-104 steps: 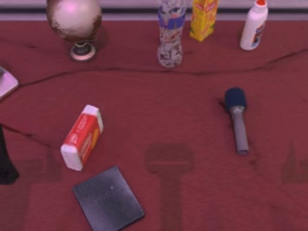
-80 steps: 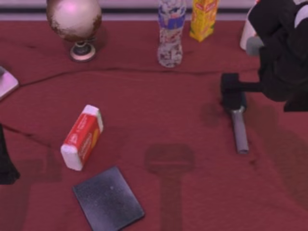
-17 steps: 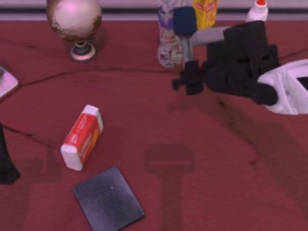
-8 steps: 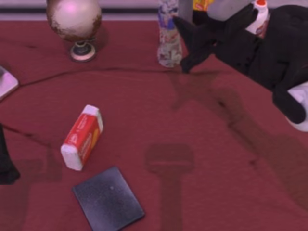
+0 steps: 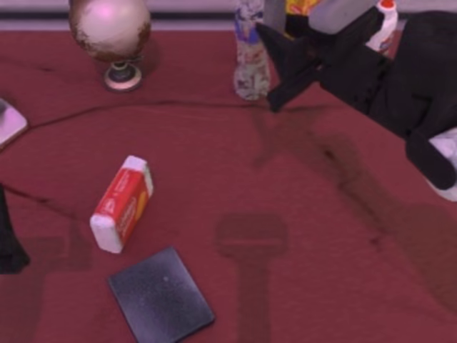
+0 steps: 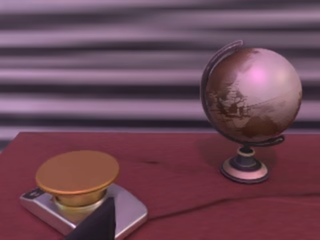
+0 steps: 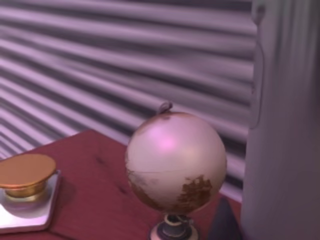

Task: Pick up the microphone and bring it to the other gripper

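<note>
My right gripper is raised high over the back right of the table, near the clear bottle, and is shut on the microphone. Only the microphone's grey handle shows at the top edge of the top view; its dark-blue head is out of view. In the right wrist view the handle fills the side as a large grey cylinder beside a dark finger. The other gripper, my left one, sits parked at the table's left edge.
A globe stands at the back left, with a yellow carton and glue bottle behind my right arm. A red box and dark pad lie front left. A scale with a round gold plate on a silver base sits at the far left.
The right arm came in, took the microphone off the table's right side and lifted it up and back-left. Over the last half second it has barely moved.
</note>
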Controlling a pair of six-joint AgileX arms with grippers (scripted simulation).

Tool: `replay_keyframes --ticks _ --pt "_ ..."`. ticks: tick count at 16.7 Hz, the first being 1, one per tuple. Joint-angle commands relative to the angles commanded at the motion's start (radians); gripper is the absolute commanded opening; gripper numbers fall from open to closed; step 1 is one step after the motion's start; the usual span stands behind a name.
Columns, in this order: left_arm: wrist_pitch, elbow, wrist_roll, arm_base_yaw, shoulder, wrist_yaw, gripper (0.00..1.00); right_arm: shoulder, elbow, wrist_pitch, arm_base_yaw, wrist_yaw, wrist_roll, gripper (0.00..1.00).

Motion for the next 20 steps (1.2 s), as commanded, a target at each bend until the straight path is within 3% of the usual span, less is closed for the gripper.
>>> replay_keyframes --ticks 5,7,18,20 --pt "0.0 0.0 0.0 0.0 0.0 0.0 1.0 -0.092 -0.13 0.057 0.113 0.105 0.008 0.0" --pt "0.0 0.0 0.0 0.0 0.0 0.0 1.0 -0.113 -0.156 0.07 0.138 0.127 0.011 0.0" --pt "0.001 0.001 0.0 -0.001 0.002 0.001 1.0 -0.113 -0.156 0.071 0.138 0.127 0.011 0.0" --pt "0.018 0.027 0.001 -0.016 0.035 0.023 1.0 -0.113 -0.156 0.071 0.138 0.127 0.011 0.0"
